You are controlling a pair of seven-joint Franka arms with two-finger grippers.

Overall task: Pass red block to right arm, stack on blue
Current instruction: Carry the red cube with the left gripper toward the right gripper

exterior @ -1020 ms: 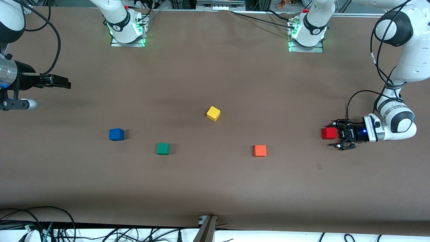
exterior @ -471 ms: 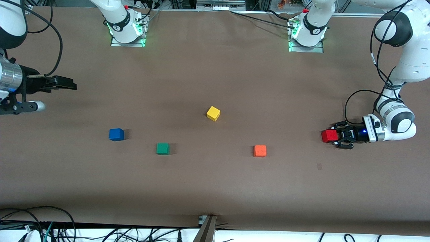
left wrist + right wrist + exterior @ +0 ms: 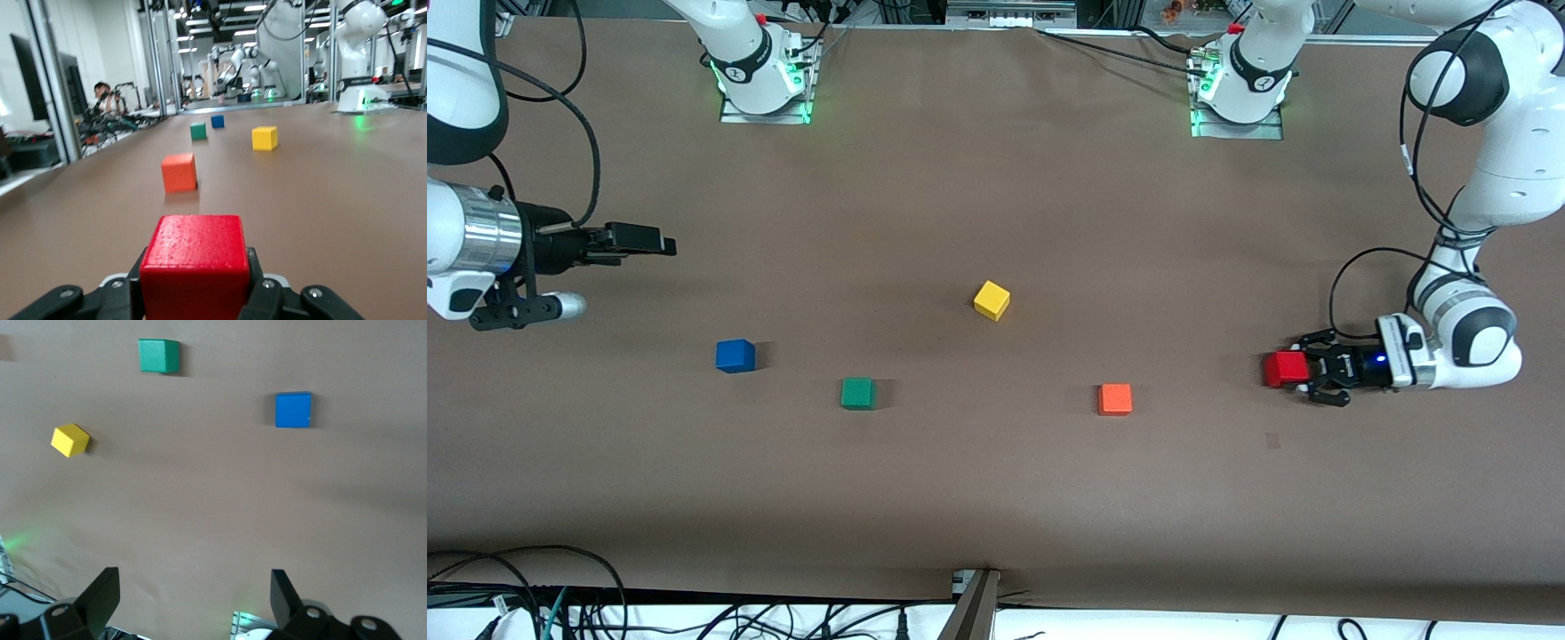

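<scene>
While the left gripper (image 3: 1303, 374) pinches the red block (image 3: 1284, 369) at the front view's right edge, the right gripper (image 3: 660, 243), fingers spread, hangs at upper left, above the blue block (image 3: 735, 356).

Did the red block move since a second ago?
Yes. The red block, shut in the left gripper, has shifted a little toward the orange cube, which stayed put.
</scene>
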